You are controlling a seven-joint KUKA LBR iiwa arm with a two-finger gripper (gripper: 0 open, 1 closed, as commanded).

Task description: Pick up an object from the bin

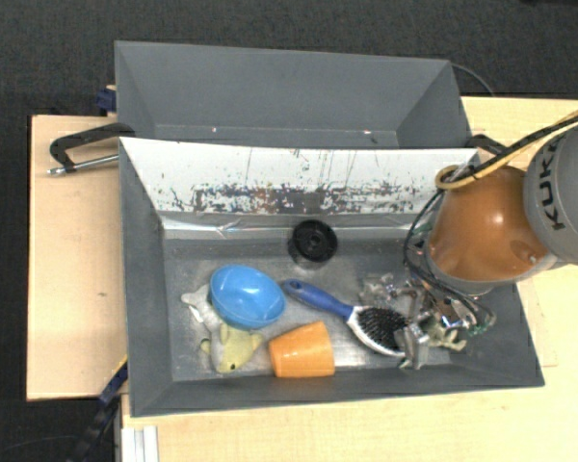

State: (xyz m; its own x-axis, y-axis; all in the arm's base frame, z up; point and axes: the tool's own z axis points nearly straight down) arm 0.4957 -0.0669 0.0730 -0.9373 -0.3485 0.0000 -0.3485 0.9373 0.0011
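Claw just beside blue-handled hairbrush, right side of bin

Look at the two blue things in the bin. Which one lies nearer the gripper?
The hairbrush with the blue handle: its black bristle head lies right beside the gripper, while the rounded blue piece sits farther off, beyond the handle's end.

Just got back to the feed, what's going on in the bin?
The arm's gripper is down in the right part of the bin, close beside the black bristle head of the blue-handled hairbrush. Whether it holds anything is unclear. The orange cup, blue bowl, yellow toy and black round cap lie further left, apart from it.
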